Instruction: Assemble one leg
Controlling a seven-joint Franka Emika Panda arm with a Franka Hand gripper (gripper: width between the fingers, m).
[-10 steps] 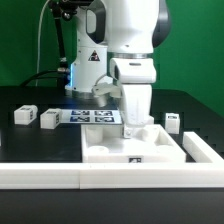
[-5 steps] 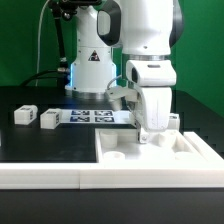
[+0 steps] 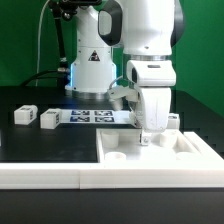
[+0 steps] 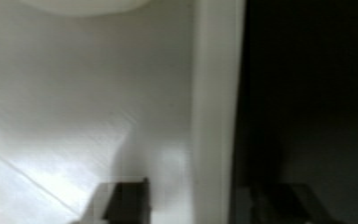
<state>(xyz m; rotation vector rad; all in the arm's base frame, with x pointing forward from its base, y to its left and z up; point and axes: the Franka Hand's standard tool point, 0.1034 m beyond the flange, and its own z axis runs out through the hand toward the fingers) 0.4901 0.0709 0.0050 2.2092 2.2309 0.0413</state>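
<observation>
Now you can see that within the last second the large flat white panel with round sockets has slid toward the exterior view's right, and the arm's two-finger gripper went with it. In the last half second nothing more has moved.

The gripper stands low over the panel's far edge. In the wrist view its dark fingers are spread apart, one over the white panel and the other over the black table. The panel's edge lies between them and they clasp nothing.

The panel now lies close to the white raised rail at the front. I judge it was being set in place there.

No leg is picked up yet. One small white plastic leg with a square tag stands just beside the panel's far corner, near the gripper. Two more white posts stand close together at the exterior view's left, next to the marker board. Probably fetching the leg comes next.
</observation>
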